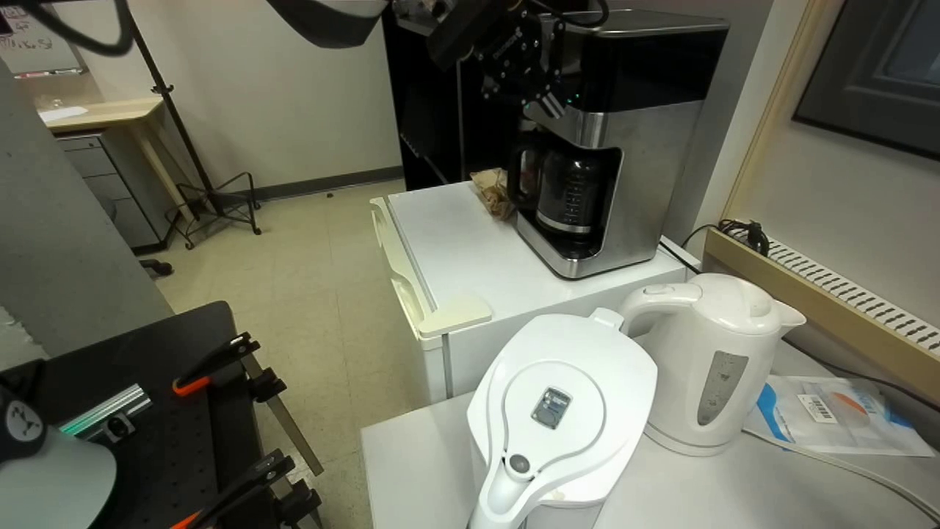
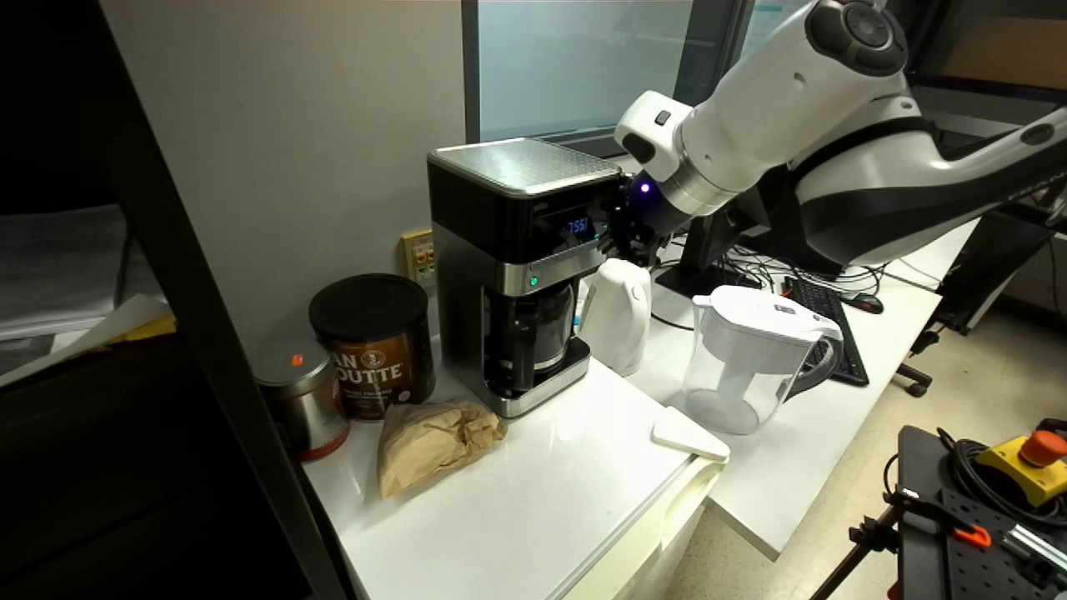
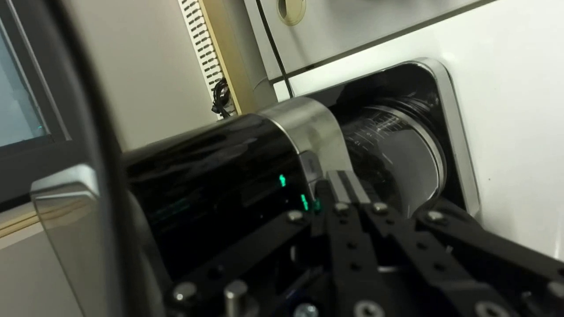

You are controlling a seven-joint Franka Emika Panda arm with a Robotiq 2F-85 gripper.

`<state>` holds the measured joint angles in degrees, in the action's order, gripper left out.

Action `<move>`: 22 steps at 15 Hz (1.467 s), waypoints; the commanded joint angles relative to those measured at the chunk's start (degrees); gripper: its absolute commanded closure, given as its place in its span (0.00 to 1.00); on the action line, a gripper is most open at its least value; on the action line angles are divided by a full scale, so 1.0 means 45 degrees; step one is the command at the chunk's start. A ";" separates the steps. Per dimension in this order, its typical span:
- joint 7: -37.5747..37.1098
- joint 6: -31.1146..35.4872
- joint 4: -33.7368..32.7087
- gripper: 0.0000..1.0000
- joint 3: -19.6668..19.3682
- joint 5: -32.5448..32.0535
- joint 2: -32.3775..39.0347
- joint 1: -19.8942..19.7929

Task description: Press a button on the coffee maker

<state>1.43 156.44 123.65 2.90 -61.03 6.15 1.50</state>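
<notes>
The clenched pincer (image 3: 348, 187) is right at the silver trim (image 3: 310, 125) of the coffee maker (image 1: 642, 147), possibly touching it

Free room is found over the white top (image 2: 546, 475) in front of the coffee maker (image 2: 513, 271) and could be passed through. One side is blocked by the white kettle (image 2: 615, 321) and pitcher (image 2: 742, 354), the other by a paper bag (image 2: 438, 446) (low and crumpled) and a big can (image 2: 371, 354). Any gap at the gripper (image 3: 347, 186) can hardly be seen.
</notes>
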 commanded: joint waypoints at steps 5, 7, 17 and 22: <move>-0.0657 0.0669 -0.0656 1.00 -0.0131 -0.0757 0.0603 -0.0039; -0.0588 0.0693 -0.0401 1.00 -0.0128 -0.0822 0.0408 -0.0075; 0.0069 0.1122 0.3268 1.00 -0.0330 -0.3333 -0.2549 -0.0395; -0.0167 0.2482 0.4789 1.00 -0.0479 -0.5632 -0.4277 -0.0571</move>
<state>0.33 163.90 140.43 1.42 -81.49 -7.26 -0.44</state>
